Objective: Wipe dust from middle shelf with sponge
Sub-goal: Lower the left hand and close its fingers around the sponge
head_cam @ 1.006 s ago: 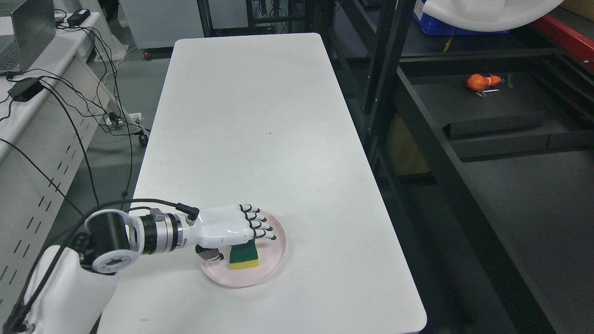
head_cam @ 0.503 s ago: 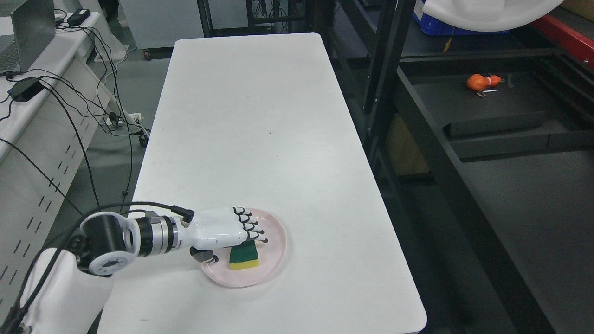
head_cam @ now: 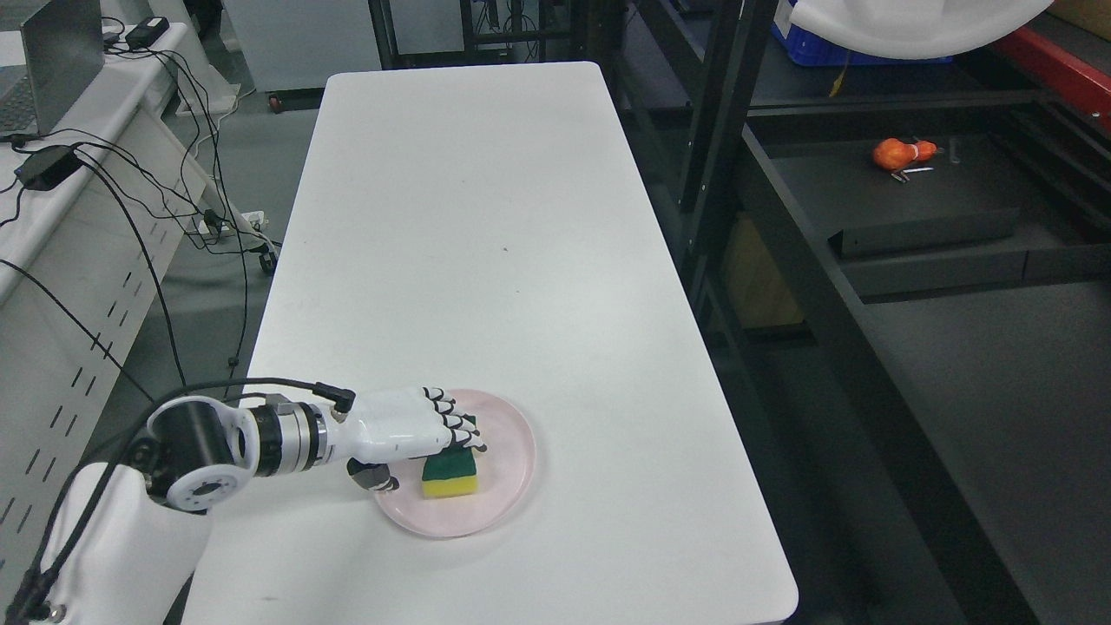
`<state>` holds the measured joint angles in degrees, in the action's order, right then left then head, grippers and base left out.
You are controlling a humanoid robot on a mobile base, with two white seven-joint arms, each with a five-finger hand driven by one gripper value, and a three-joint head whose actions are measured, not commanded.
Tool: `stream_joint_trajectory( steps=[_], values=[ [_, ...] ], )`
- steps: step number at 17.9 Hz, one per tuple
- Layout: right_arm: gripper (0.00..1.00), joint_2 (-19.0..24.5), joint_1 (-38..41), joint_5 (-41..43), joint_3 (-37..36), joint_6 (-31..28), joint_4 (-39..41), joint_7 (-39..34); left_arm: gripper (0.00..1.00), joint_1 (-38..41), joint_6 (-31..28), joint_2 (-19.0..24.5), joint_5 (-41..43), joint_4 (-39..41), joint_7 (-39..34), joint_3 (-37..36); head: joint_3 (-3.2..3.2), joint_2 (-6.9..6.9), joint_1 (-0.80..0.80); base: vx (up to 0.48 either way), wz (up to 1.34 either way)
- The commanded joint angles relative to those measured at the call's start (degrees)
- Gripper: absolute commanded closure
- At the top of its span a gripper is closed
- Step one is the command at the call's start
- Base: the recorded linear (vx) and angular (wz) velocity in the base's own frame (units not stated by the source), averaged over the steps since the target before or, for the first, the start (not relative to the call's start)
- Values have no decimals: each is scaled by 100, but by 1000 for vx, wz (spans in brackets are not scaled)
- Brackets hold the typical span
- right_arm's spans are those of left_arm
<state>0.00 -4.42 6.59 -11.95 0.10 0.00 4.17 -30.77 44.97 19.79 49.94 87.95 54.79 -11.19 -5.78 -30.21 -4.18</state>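
The white table (head_cam: 486, 260) stretches away ahead of the left hand (head_cam: 408, 427), and its surface beyond the hand is bare. To the hand's far right stands the dark shelf rack (head_cam: 720, 130), well apart from it, with a black shelf board (head_cam: 920, 226) carrying a small orange object (head_cam: 894, 153) at the far upper right. To the hand's left, off the table, black cables (head_cam: 139, 217) trail over a white cabinet (head_cam: 61, 252).

The pink plate (head_cam: 512, 473) lies under and just right of the hand, near the table's front edge. Compared with the earlier frames, the left arm has drawn back slightly toward the lower left, and the fingers (head_cam: 451, 425) have curled further down onto the sponge.

The sponge (head_cam: 451, 476), green on top and yellow beneath, sits on the plate just below the fingertips; it has shifted a little to the left on the plate since half a second ago. The fingers rest bent over its far top edge, touching it, with the thumb (head_cam: 375, 476) tucked below at the plate's left rim. The thumb is apart from the sponge, so the hand is half-closed and presses on it rather than clamping it
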Motion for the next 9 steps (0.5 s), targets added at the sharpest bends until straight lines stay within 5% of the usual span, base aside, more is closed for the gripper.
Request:
stream_joint_trajectory(
  steps=[1,9],
  values=[
    [0,-100,3,0,0,-414,100,-4,17,-130,3,-204,69,-419,6,91,0,0,0,0,0],
    [0,-100,-6,0,0,-414,100,-4,36,-227,3,-449,33,-595,6,239,0,0,0,0,0]
  ],
)
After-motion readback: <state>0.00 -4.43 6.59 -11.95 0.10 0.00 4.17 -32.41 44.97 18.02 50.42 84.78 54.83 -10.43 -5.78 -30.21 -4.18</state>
